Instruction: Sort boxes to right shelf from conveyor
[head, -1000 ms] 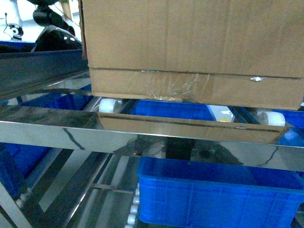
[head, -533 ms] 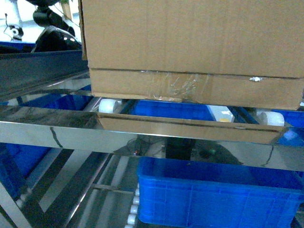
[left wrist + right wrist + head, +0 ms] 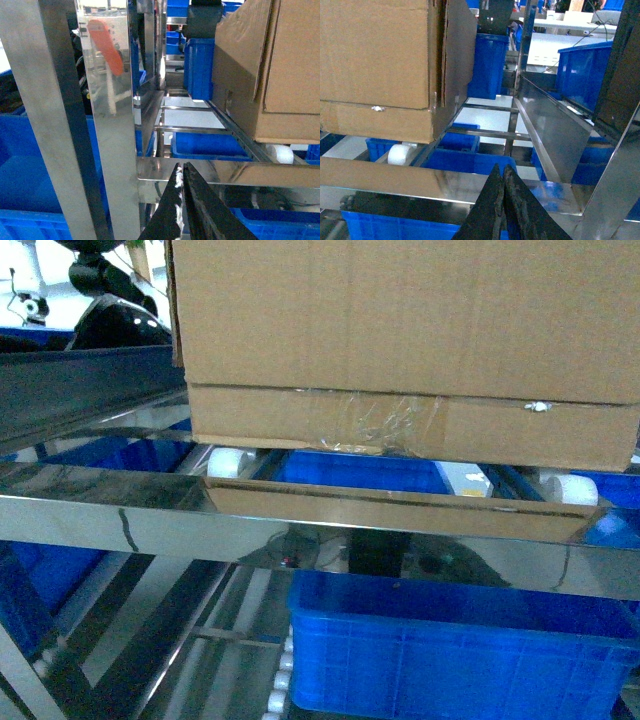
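Observation:
A large brown cardboard box [image 3: 410, 340] with clear tape along its bottom seam rests on the white roller wheels [image 3: 225, 461] of the steel shelf [image 3: 200, 520]. In the left wrist view the box [image 3: 280, 75] stands at the upper right, and my left gripper [image 3: 181, 167] is shut and empty, low in front of the shelf's front rail [image 3: 225, 172]. In the right wrist view the box [image 3: 385, 65] fills the upper left, and my right gripper [image 3: 501, 170] is shut on nothing, below and right of it. Neither gripper touches the box. The conveyor is out of view.
Blue plastic crates sit on the lower level [image 3: 450, 650] and behind the box [image 3: 487, 65]. Steel uprights [image 3: 55, 120] stand close on the left, and a slanted steel side rail [image 3: 550, 125] runs on the right. More blue crates [image 3: 585, 70] stand beyond.
The box and shelf stay put. Only the reflections on the shelf's front rail shift slightly.

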Available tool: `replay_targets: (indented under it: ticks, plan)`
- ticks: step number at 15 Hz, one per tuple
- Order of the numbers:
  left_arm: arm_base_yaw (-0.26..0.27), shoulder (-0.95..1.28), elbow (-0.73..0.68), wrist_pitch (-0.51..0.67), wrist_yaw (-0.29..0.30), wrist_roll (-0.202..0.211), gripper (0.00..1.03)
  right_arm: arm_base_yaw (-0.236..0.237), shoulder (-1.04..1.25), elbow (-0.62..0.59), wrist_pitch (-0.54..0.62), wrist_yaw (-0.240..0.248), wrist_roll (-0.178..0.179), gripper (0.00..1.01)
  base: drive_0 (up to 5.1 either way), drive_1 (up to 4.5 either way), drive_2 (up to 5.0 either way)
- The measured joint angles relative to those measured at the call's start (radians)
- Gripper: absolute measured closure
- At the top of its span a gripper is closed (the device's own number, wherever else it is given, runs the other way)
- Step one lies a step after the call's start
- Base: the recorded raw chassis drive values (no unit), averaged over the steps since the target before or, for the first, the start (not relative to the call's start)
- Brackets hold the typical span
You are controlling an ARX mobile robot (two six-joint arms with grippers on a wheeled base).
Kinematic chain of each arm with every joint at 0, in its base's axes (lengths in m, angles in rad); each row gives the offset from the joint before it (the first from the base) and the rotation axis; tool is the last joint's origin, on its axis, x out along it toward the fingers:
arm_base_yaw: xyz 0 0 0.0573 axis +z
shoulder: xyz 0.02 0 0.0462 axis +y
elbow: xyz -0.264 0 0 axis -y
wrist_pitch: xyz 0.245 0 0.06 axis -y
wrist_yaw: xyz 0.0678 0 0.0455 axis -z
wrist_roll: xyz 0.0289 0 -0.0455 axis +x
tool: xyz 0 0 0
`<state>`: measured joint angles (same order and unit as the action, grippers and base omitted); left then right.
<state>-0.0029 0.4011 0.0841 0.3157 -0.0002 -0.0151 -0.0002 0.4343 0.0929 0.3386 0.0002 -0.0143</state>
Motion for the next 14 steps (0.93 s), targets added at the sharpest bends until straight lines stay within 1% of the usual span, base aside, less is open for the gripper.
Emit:
replay_targets:
  ticks: [6,7,8,12,13,14]
  plan:
    - [0.0,-0.135,-0.049,-0.076,0.0,0.0,1.01,0.0,-0.144,-0.053,-0.089,0.0,0.0,0.99,0.0,0.0,0.0]
    - [0.0,-0.157,-0.069,-0.08,0.0,0.0,1.01,0.0,-0.162,-0.069,-0.074,0.0,0.0,0.99,0.0,0.0,0.0]
    - [0.0,-0.174,-0.069,-0.087,0.0,0.0,1.01,0.0,-0.18,-0.08,-0.094,-0.001,0.0,0.99,0.0,0.0,0.0]
    - [0.0,-0.235,-0.069,-0.15,0.0,0.0,1.01,0.0,-0.249,-0.08,-0.153,0.0,0.0,0.99,0.0,0.0,0.0]
    - [0.0,-0.322,-0.068,-0.285,0.0,0.0,1.01,0.0,-0.263,-0.08,-0.166,0.0,0.0,0.99,0.0,0.0,0.0]
    - [0.0,-0.393,-0.068,-0.309,0.0,0.0,1.01,0.0,-0.338,-0.079,-0.28,0.0,0.0,0.99,0.0,0.0,0.0]
